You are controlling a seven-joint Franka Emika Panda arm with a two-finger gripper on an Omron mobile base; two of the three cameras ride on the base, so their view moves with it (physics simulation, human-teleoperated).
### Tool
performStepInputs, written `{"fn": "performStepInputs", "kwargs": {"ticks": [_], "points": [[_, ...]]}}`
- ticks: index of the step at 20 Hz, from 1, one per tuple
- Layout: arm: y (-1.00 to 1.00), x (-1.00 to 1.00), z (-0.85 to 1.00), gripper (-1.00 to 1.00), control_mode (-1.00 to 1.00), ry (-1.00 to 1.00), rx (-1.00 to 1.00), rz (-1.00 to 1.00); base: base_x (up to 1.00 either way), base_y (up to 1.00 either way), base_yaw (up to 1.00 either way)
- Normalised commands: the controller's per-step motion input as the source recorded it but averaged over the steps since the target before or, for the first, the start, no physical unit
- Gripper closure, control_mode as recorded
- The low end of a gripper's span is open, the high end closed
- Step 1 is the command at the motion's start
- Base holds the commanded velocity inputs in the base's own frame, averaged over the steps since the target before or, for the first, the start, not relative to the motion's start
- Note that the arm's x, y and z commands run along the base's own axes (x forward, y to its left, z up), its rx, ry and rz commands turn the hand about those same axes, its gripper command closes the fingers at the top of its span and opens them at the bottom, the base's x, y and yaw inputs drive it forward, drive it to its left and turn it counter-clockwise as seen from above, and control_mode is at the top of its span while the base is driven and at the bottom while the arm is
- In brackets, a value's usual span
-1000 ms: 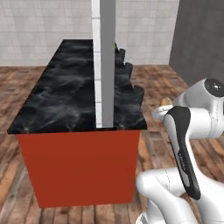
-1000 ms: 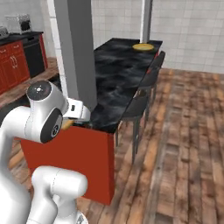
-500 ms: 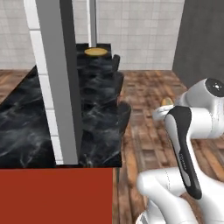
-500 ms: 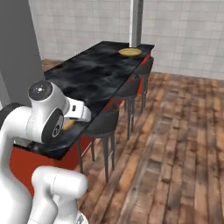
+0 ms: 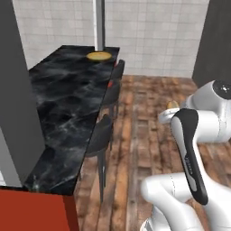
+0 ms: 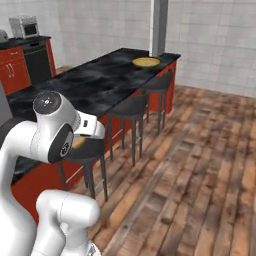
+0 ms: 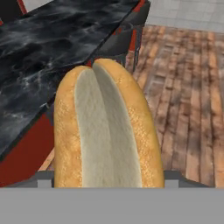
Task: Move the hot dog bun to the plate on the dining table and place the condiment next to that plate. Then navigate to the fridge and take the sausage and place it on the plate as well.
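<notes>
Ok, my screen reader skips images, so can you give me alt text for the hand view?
A split hot dog bun fills the foreground, pale cut side facing the camera, held in the tool. Behind it, the black marble dining table runs along the left, with wooden flooring on the right.

The base is driving along the counter, so both base views swing: the grey pillar slides to the left edge and the plate comes nearer, stools lining up alongside.
</notes>
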Motion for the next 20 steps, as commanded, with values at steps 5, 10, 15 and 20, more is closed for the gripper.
{"fn": "performStepInputs", "kwargs": {"ticks": [5,10,15,20], "points": [[0.00,0.00,0.00,1.00,1.00,0.00,0.00,0.00,0.40,-0.89,0.37],[0.00,0.00,0.00,1.00,1.00,0.00,0.00,0.00,0.46,-0.87,0.37],[0.00,0.00,0.00,1.00,1.00,0.00,0.00,0.00,0.47,-0.92,0.32],[0.00,0.00,0.00,1.00,1.00,0.00,0.00,0.00,0.53,-0.89,0.32]]}}
